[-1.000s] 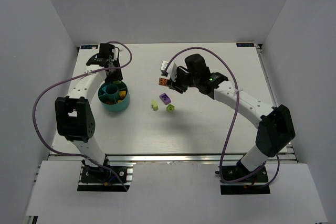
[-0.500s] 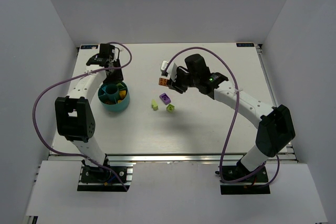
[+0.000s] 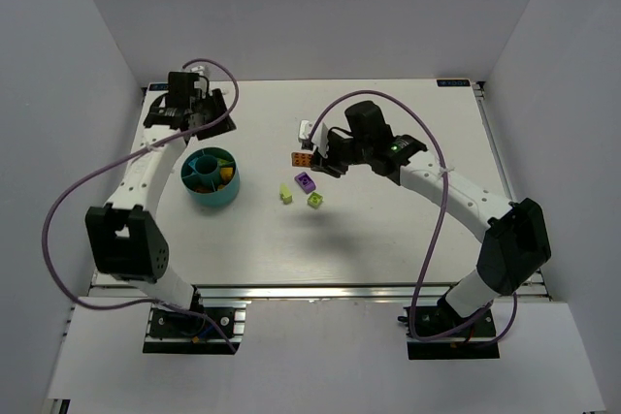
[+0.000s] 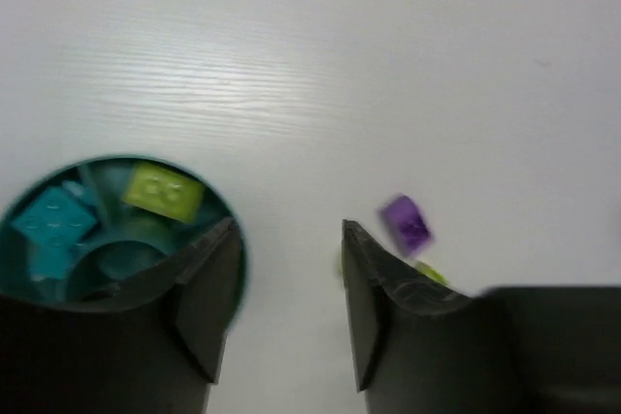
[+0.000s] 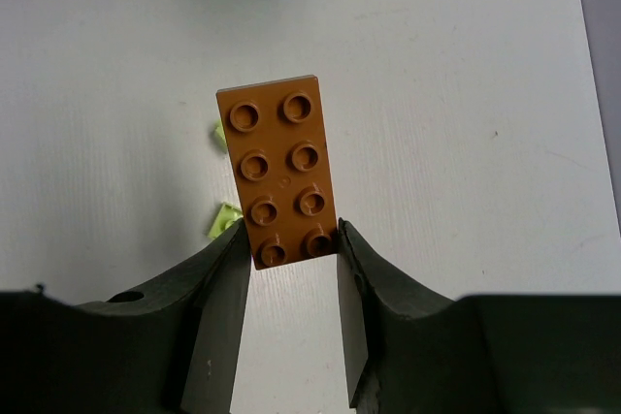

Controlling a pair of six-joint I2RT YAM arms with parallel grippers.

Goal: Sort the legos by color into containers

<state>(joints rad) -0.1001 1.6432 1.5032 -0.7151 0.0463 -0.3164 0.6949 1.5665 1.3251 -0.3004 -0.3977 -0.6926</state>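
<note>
**Brown brick gripped on the right, left pincer released**

Brown, two studs wide and four long, the brick (image 5: 281, 167) is clenched at its near end by the right pincer (image 5: 291, 239) and held flat, studs up, above the white bench (image 3: 388, 230). Near it on the bench lie a purple brick (image 3: 306, 180) and two lime bricks (image 3: 286, 195), all well apart from the teal bowl (image 3: 209, 193). The left pincer (image 4: 289, 239) hangs released, its jaws spread, above the bench just beside the bowl's rim. Inside the bowl, a cyan brick (image 4: 53, 225) sits in one compartment and a lime-green brick (image 4: 163, 191) in the next one.
</note>
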